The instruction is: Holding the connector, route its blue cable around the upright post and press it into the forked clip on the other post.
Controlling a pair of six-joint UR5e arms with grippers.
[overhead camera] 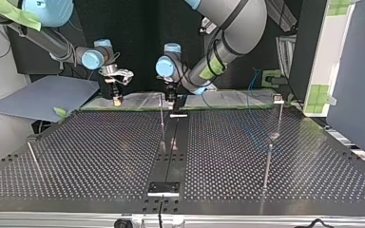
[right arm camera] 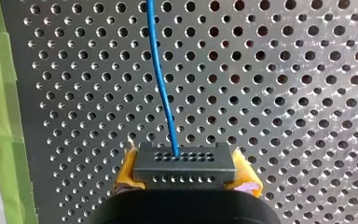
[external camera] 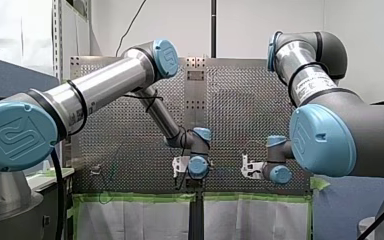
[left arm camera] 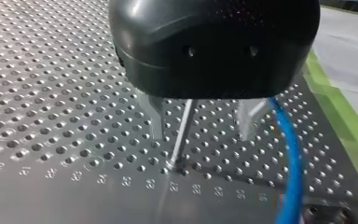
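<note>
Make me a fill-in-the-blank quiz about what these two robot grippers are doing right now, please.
1. My right gripper clamps the connector between pads coloured ____.
2. The thin cable leaving the connector is coloured ____.
3. My left gripper stands ____, its metal fingers one on each side of a thin upright post.

Missing words: yellow; blue; open.
</note>
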